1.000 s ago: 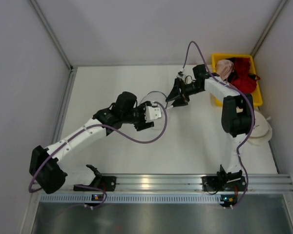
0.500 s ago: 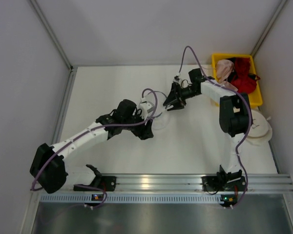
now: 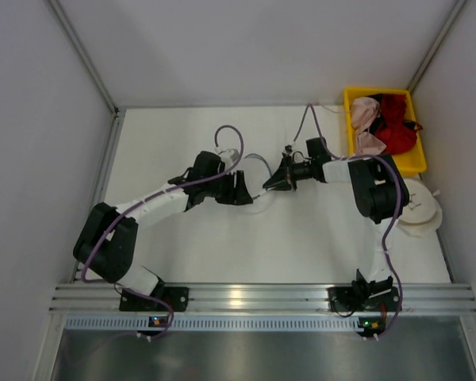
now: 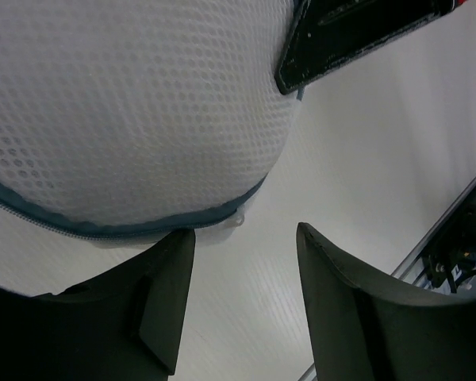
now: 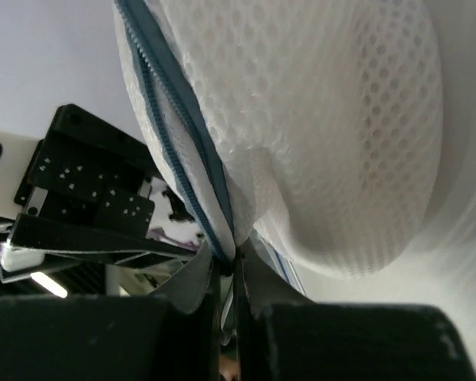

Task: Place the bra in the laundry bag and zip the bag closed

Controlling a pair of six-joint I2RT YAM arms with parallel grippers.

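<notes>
The laundry bag (image 4: pixel 127 111) is a bulging pouch of white mesh with a blue-grey zipper rim, lying at mid-table between my two grippers (image 3: pixel 258 204). My right gripper (image 5: pixel 228 263) is shut on the zipper edge of the bag (image 5: pixel 333 119); in the top view it sits at the bag's right side (image 3: pixel 270 186). My left gripper (image 4: pixel 242 238) stands open just beside the rim, with bare table between its fingers, at the bag's left side (image 3: pixel 243 190). The bra is hidden; I cannot make it out through the mesh.
A yellow bin (image 3: pixel 413 163) at the back right holds a pink garment (image 3: pixel 366 119) and a red garment (image 3: pixel 397 127). An opaque cream round pouch (image 3: pixel 423 208) lies at the right edge. A metal rail (image 3: pixel 246 298) runs along the near edge.
My right gripper came down and left to the bag and shut on its zipper edge. My left arm came down and its open gripper now sits at the bag's left rim.
</notes>
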